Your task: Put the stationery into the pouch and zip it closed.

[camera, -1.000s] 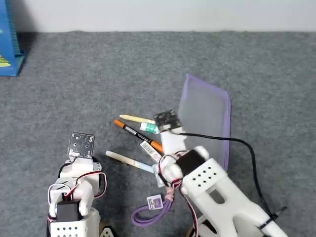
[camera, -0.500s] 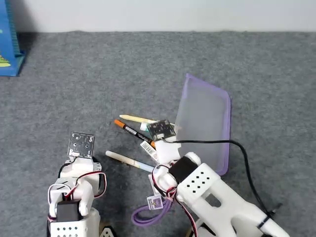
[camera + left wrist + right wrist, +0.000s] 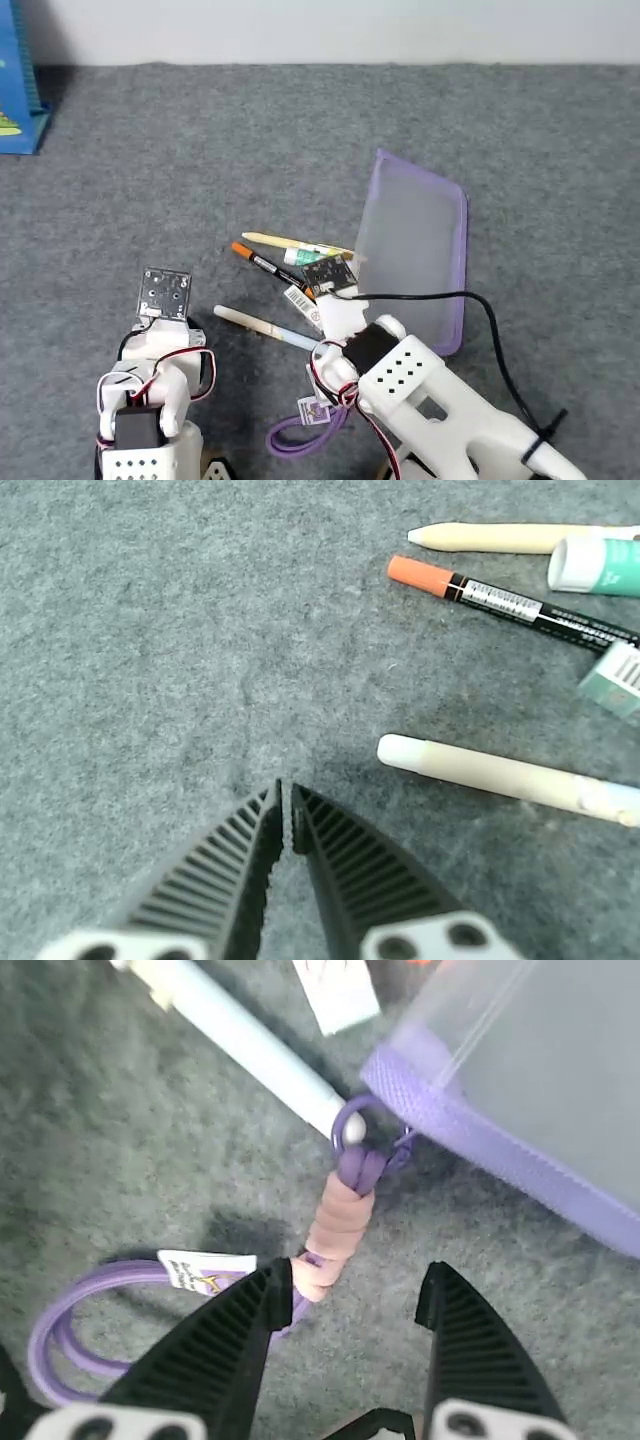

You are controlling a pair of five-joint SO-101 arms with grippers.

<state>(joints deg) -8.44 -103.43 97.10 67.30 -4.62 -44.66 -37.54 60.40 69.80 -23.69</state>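
Note:
The translucent purple pouch (image 3: 415, 245) lies flat right of centre. Beside its left edge lie a cream pen (image 3: 285, 241), an orange-capped black marker (image 3: 262, 263), a green-and-white tube (image 3: 303, 257) and a cream-and-blue pen (image 3: 262, 326). My right gripper (image 3: 357, 1278) is open, low over the pouch's corner (image 3: 470, 1125), with the pink zipper pull (image 3: 335, 1230) between its fingers and untouched. My left gripper (image 3: 287, 790) is shut and holds nothing, hovering over bare mat a short way from the cream-and-blue pen (image 3: 490, 772).
A purple strap loop (image 3: 300, 432) with a white tag (image 3: 313, 408) trails from the pouch toward the front edge. The right arm's white body (image 3: 420, 385) covers the pouch's near-left corner. A blue box (image 3: 15, 90) stands at the far left. Grey mat covers the table.
My right arm has drawn back toward the front edge, off the pens. The pouch has not visibly moved. The left arm has not moved.

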